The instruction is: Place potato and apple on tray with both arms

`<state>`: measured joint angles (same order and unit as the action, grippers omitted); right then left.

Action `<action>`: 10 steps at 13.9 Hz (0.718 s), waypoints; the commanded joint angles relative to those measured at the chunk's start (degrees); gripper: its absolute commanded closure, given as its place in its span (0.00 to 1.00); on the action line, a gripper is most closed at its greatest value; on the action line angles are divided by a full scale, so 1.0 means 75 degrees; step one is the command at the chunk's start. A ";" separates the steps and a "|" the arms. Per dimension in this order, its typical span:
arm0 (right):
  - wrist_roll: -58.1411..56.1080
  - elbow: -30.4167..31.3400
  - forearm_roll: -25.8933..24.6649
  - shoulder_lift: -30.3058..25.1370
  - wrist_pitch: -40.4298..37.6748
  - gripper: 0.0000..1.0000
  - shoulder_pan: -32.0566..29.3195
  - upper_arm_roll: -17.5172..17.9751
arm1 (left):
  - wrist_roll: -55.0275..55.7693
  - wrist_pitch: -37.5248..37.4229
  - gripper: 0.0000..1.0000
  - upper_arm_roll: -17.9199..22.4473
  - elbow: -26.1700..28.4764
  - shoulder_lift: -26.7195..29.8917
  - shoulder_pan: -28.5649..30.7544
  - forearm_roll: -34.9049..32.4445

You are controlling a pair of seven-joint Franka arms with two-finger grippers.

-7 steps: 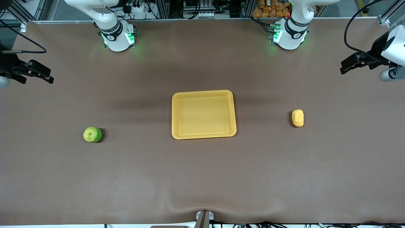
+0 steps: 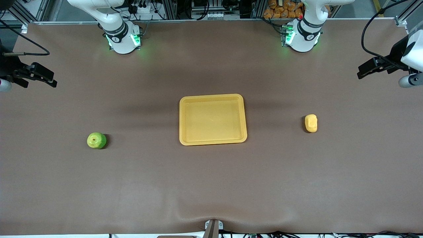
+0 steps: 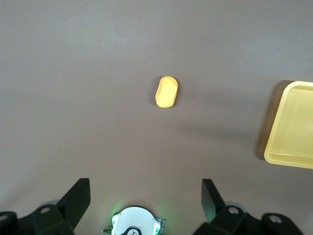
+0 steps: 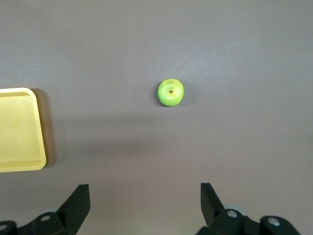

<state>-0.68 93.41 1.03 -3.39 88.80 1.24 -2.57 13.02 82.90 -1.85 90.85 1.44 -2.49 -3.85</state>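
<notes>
1. A shallow rectangular yellow-orange plastic tray (image 2: pixel 212 119) with rounded corners and a raised rim lies near the middle of the brown table (image 2: pixel 211 185), with nothing in it.
2. A small round yellow-green apple (image 2: pixel 96 140) with a brownish stem dimple on top sits on the table toward the right arm's end, well apart from the tray and slightly nearer to the front camera than the tray's middle.
3. A small lumpy oblong yellow-orange potato (image 2: pixel 311 123) lies on the table toward the left arm's end, well apart from the tray, about level with the tray's middle.
4. The black two-finger left gripper (image 2: pixel 375 67) hangs high over the left arm's end of the table, its fingers spread wide and holding nothing; in the left wrist view the two fingertips stand far apart with the potato (image 3: pixel 167 91) lying on the bare surface between them and farther off.
5. The black two-finger right gripper (image 2: pixel 38 75) hangs high over the right arm's end of the table, also wide open and empty; the right wrist view shows the apple (image 4: pixel 170 92) on the table, clear of the fingers.
6. Bare table surface lies between each fruit and the tray, and between each gripper and its fruit.
7. The arms' white bases, lit green, stand along the table edge farthest from the front camera, with cables and metal framing past it.
</notes>
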 commanded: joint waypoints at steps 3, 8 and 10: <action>-0.0084 0.0563 0.0109 -0.0087 0.0556 0.00 -0.0025 -0.0009 | -0.0201 0.0405 0.00 -0.0057 0.0248 -0.1034 -0.0078 0.0045; -0.0413 0.1945 0.0121 -0.0076 0.2172 0.00 -0.0072 -0.0056 | -0.0213 0.2946 0.00 -0.0057 0.2356 -0.0977 0.0074 -0.0026; -0.0564 0.2497 0.0109 -0.0006 0.3097 0.00 -0.0037 -0.0056 | -0.0213 0.3709 0.00 -0.0057 0.2873 -0.0988 0.0063 -0.0143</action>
<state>-3.08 107.76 1.03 -2.71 106.92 1.13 -3.04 12.43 105.95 -2.09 107.35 -8.38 -2.25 -3.95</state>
